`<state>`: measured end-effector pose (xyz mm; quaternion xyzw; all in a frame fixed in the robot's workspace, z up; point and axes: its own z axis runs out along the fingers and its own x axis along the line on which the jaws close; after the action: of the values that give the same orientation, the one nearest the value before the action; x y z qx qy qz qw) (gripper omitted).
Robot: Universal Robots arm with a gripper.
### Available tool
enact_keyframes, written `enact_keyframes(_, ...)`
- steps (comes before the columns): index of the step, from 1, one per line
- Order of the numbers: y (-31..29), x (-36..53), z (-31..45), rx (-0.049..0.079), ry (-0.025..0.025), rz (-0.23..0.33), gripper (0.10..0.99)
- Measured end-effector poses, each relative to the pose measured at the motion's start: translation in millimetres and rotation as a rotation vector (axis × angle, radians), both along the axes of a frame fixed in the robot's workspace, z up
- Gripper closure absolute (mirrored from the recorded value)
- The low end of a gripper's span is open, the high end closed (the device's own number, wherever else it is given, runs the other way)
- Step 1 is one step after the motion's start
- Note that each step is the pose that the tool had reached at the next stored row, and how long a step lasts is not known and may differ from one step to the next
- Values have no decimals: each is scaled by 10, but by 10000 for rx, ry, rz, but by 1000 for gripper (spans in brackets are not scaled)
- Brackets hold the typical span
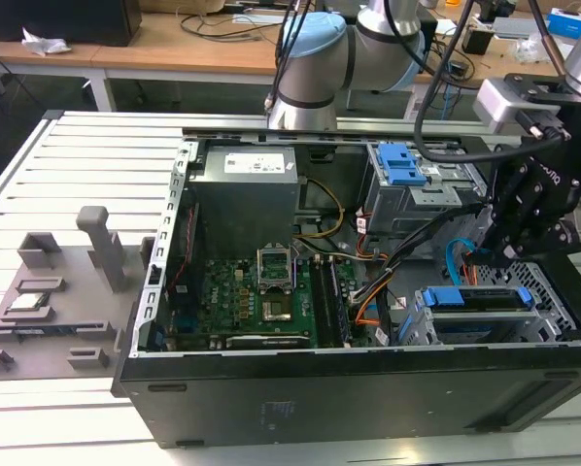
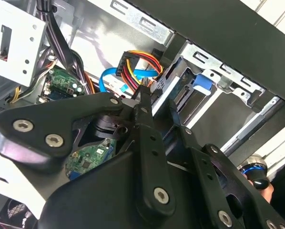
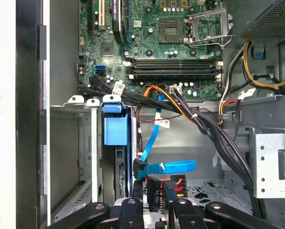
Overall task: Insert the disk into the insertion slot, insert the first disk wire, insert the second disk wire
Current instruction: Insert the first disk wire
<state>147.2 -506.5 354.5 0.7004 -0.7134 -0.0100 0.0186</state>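
**Disk in cage, claw just over it**

We see the disk (image 1: 475, 316) sitting in the insertion slot (image 1: 419, 328), near corner of the PC case (image 1: 320, 408) at the exterior view's right, on the slatted worktop (image 1: 96, 146). The claw (image 3: 157, 200) hangs just above the disk's far end; wide or narrow, we can't tell. The second disk wire (image 3: 173, 167) loops just ahead of the claw, w/ its connector beside the disk's edge.

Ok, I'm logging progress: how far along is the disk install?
Done: the disk sits in the insertion slot. In hand: the gripper hangs at the disk's end, by the second disk wire and a black connector with red and orange wires. Left: I cannot tell whether either wire is seated.
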Motion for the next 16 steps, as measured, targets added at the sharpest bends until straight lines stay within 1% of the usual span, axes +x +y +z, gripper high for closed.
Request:
enact_keyframes(2, 0, 0, -15, -7, 0, 0, 784)
enact_keyframes(8, 0, 0, -17, -6, 0, 0, 784)
enact_keyframes(9, 0, 0, -17, -7, 0, 0, 867)
enact_keyframes(10, 0, 0, -17, -7, 0, 0, 918)
enact_keyframes(15, -1, 0, -17, -8, -1, 0, 918)
enact_keyframes(16, -12, 0, -19, -5, 0, 0, 918)
